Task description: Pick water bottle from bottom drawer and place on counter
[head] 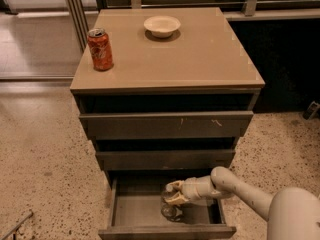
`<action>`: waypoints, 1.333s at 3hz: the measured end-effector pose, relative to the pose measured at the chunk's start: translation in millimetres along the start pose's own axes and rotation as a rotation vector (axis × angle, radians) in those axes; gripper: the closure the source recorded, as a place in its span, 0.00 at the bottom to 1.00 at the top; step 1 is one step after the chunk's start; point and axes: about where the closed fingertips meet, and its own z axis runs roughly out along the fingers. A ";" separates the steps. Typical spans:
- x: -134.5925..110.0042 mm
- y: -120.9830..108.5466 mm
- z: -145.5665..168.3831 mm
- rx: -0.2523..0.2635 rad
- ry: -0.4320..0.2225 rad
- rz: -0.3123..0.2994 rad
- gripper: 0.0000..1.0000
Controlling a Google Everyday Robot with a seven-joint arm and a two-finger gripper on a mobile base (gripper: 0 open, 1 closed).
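The camera view looks down on a dark grey-brown cabinet of 3 drawers, standing on a speckled terrazzo floor (40,154). Its top is the counter (200,64), a glossy tan square slab. A red-orange soda can (100,49) stands upright near the counter's left edge, toward the front left corner. A shallow cream bowl (161,26) sits near the back edge, about midway along it and well apart from the can.

Below the counter's front edge, the top drawer (165,126) is closed or nearly so, with pale scratches on the right half of its face. The middle drawer (165,159) under it has a plain face. The bottom drawer (114,209) is pulled out toward the camera, so its shallow grey tray is open to view.

The robot's pale arm (235,186) reaches in from the lower right corner and crosses the drawer's right side. The gripper (173,193) is inside the bottom drawer, in line with the middle of the counter's front edge. Its 2 fingers (173,186) are closed on the upper part of the water bottle (172,211), 1 on each side. The clear ribbed bottle stands on the drawer floor, a little right of the tray's centre, and its cap is hidden by the gripper.
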 end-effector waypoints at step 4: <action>-123.7 30.1 -104.6 0.030 0.024 -0.056 1.00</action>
